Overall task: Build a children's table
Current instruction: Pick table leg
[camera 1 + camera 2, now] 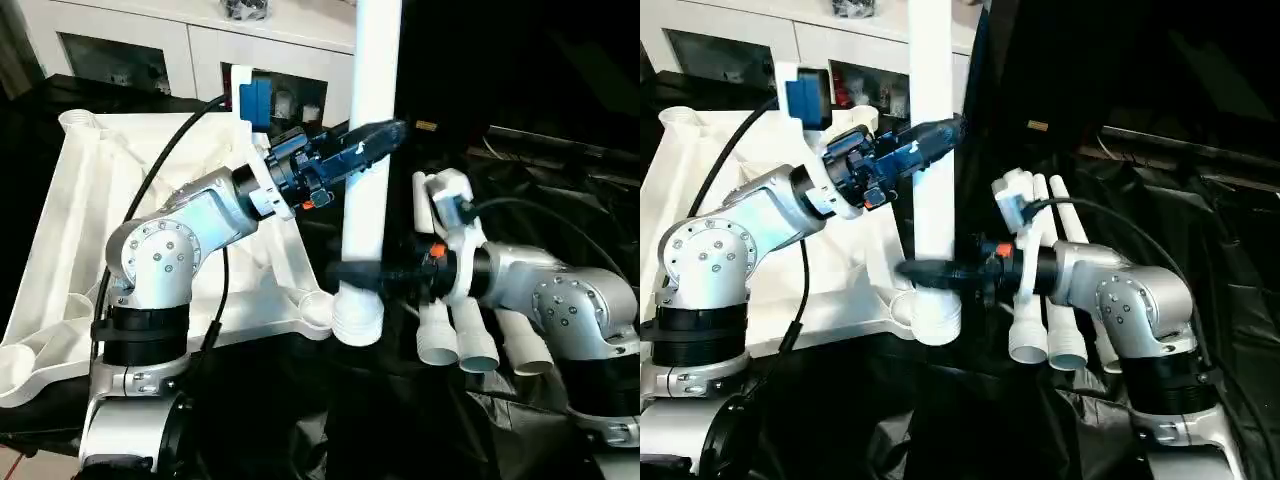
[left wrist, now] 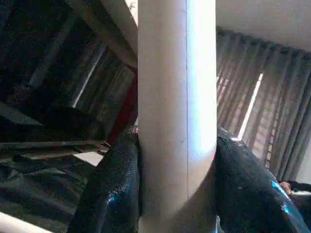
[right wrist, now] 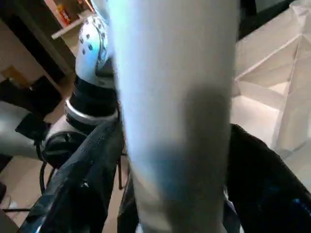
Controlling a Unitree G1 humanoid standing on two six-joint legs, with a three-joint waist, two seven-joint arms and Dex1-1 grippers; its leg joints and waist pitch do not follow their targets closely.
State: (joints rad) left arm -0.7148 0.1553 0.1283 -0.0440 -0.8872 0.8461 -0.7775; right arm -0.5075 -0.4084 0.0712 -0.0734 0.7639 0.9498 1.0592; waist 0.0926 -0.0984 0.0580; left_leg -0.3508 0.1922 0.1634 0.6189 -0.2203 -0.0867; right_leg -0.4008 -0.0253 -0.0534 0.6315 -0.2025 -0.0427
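Observation:
The white table top (image 1: pixel 80 240) lies upside down on the left, ribs up, with a round corner socket (image 1: pixel 318 306) at its near right corner. One white leg (image 1: pixel 372 170) stands upright just beside that socket, its ribbed end (image 1: pixel 358 322) low. My left gripper (image 1: pixel 380 135) is shut on the leg's upper part; in the left wrist view both fingers (image 2: pixel 116 189) press the leg (image 2: pixel 175 97). My right gripper (image 1: pixel 350 272) surrounds the leg just above the ribbed end, open, its fingers (image 3: pixel 87 179) flanking the leg (image 3: pixel 175 121).
Three more white legs (image 1: pixel 475 345) lie side by side on the black cloth under my right forearm. A white cabinet with glass doors (image 1: pixel 150 50) stands behind the table top. Cables run over both arms.

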